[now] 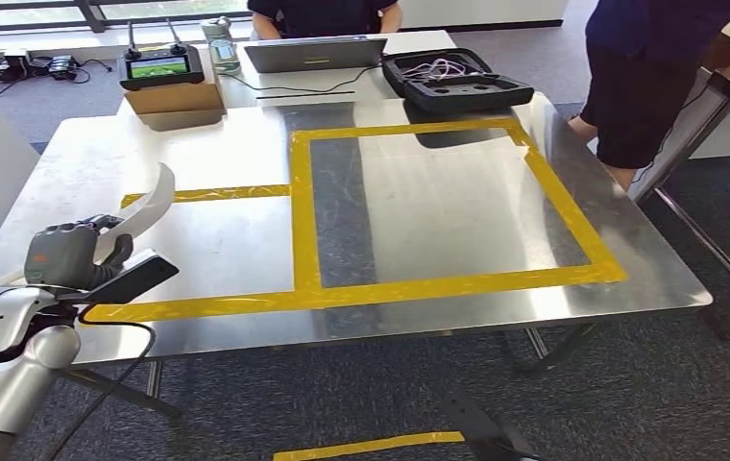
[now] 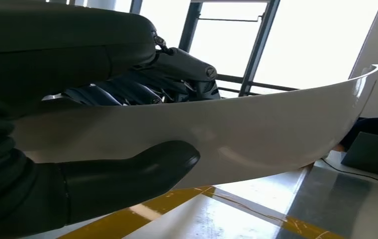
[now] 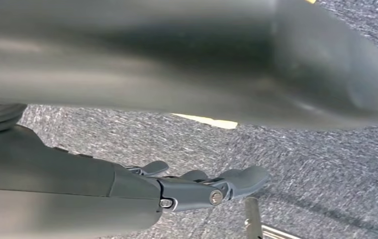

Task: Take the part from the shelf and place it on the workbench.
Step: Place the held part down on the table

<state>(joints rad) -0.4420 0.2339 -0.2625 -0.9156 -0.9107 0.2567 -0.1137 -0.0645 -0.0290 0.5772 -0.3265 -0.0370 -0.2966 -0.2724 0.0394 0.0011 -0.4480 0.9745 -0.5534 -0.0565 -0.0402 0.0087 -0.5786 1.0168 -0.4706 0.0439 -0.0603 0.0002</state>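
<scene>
From where I sit, my left hand is nearest, at the near-left corner of the desk, its fingers and thumb closed around a curved white part that arcs up and away from the grip. In the left wrist view the part rides above the steel with yellow tape beneath it, apparently not yet touching the surface. I judge the carry is nearly done and the placing step is in hand; the next move calls for reaching further over the desk, probably toward the yellow taped rectangle, lowering the part until it rests, then letting go without tipping it. My right hand hangs over the grey carpet with fingers stretched apart and nothing in them. Beyond the rectangle sit an open black case, a laptop and a controller on a cardboard box, with one person standing at the far-right corner. The part's lower end is hidden behind my hand, so I cannot tell its full shape.
</scene>
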